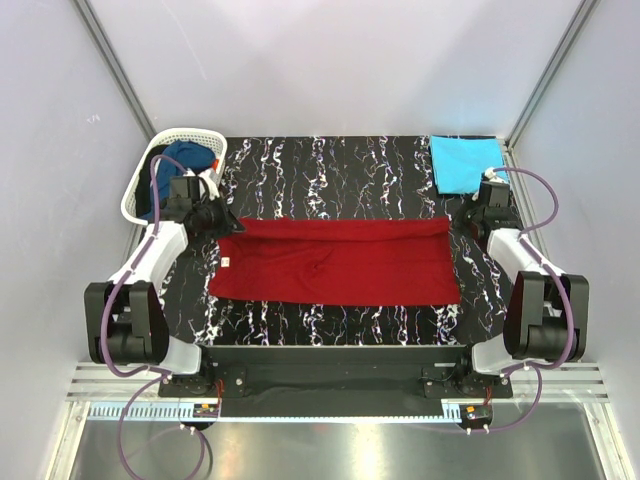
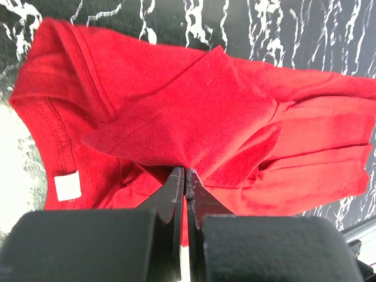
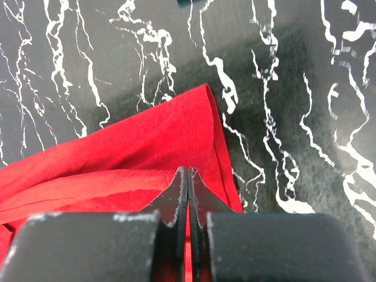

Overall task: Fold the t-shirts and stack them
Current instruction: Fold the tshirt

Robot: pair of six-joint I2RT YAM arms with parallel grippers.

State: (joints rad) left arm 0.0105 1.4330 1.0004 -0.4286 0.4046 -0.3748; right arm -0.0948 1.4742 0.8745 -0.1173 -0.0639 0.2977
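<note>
- Here the left gripper [image 2: 185, 174] has its fingers pinched tight together on a raised fold of the deep red t-shirt [image 1: 335, 262], close to the shirt's white label [image 2: 67, 186].
- The right gripper [image 3: 188, 171] is likewise closed, with red cloth caught between its fingers at the shirt's opposite end, by the hemmed edge.
- The red shirt lies as a long folded band across the black marbled table [image 1: 330, 165], stretched between the two arms.
- The turquoise t-shirt [image 1: 465, 163] lies folded flat at the table's far right corner, apart from the red one.
- The dark blue t-shirt [image 1: 185, 158] is bundled in the white basket [image 1: 138, 190] at far left.
</note>
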